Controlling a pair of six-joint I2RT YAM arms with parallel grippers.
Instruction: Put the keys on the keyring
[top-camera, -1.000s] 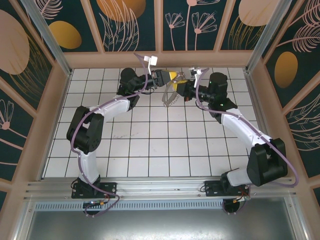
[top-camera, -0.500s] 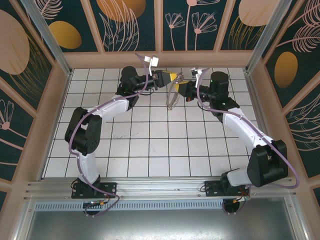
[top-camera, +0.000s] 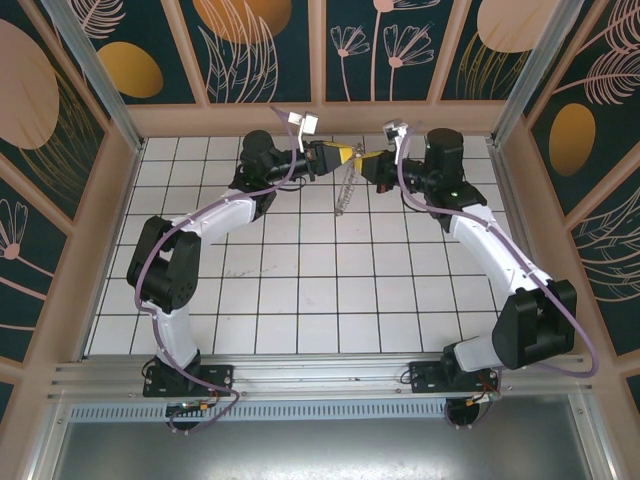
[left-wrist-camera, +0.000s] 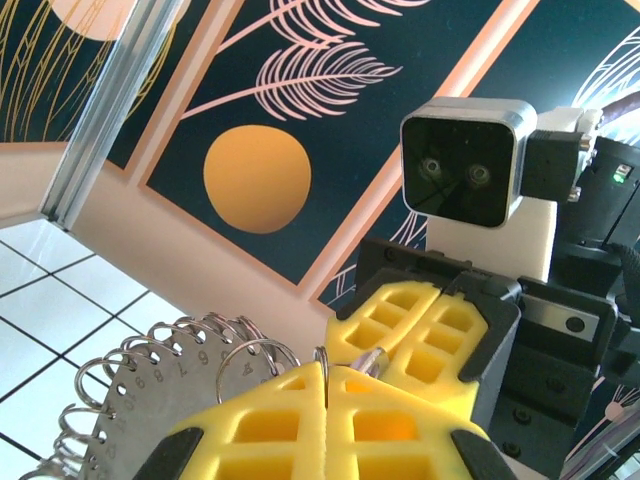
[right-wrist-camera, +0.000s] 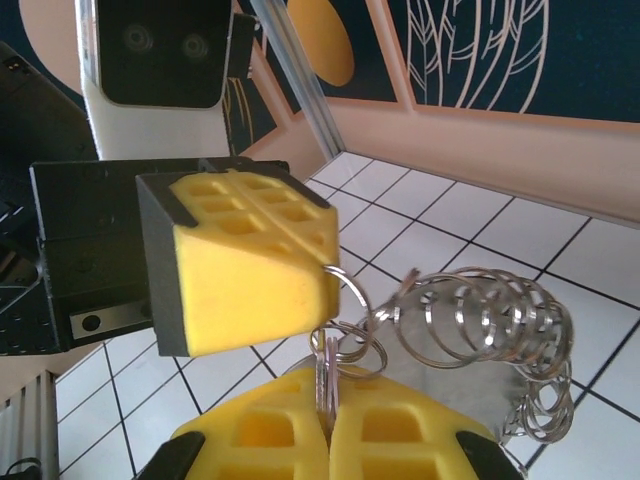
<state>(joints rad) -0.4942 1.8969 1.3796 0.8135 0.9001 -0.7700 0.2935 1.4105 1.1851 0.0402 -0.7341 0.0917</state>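
Keyring (top-camera: 344, 190) hangs as a flat metal plate with small rings along its edge over the far middle of the worktop (top-camera: 300, 290), at about 12 o'clock in the top view, its long axis running from 12 to 6. My left fingers (top-camera: 343, 153), pointing to 3 o'clock, are closed on a ring (left-wrist-camera: 322, 358) at its top end. My right fingers (top-camera: 363, 158), pointing to 9, are pinched shut on the rings just beside it, tips almost touching. Neither arm is nearer. Any key, I judge, must be fed in at that top end, between my tips.

White tiled table (top-camera: 300, 290), dark grid lines
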